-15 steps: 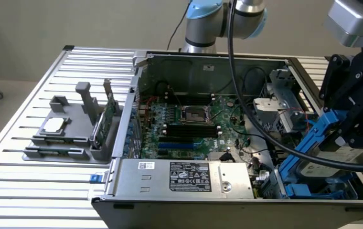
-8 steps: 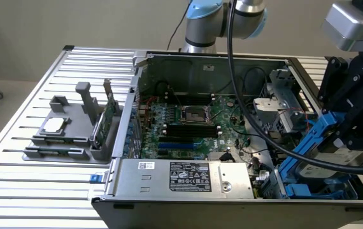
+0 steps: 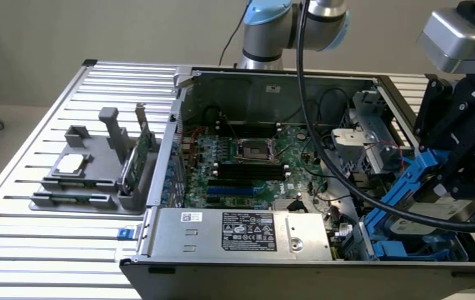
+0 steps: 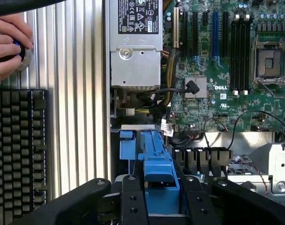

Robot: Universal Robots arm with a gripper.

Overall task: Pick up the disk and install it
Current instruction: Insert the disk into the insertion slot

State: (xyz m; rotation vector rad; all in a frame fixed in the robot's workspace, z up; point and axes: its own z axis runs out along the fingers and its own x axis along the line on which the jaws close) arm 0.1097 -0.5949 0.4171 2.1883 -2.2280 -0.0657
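Disk (image 3: 400, 187) sits in the grip of the claw (image 3: 439, 187), tilted on a slant above the corner of the open computer case (image 3: 262, 75) at the exterior view's right. Its blue carrier frame is the part that shows most plainly. In the wrist view the claw (image 4: 162, 201) is clamped on the disk (image 4: 159, 173), one black finger (image 4: 133, 197) pressed to each side of the blue frame. Just below the disk, inside that corner of the case, lies a blue drive bay (image 3: 412, 247); whether the frame's lower end touches it cannot be told. A thick black cable (image 3: 304, 94) hangs from the arm across the case. The green motherboard (image 3: 254, 162) lies flat on the case floor, and the silver power supply (image 3: 237, 231) with its white label fills the near side. The case stands on a slatted metal tabletop (image 3: 54, 250). Right beside the case, toward the exterior view's left, a grey holder (image 3: 83, 187) carries a small square chip (image 3: 69, 164) and an upright green card (image 3: 144, 147). The wrist view also shows a black keyboard (image 4: 20, 150) on the tabletop and a person's hand (image 4: 9, 44) resting on a round knob.
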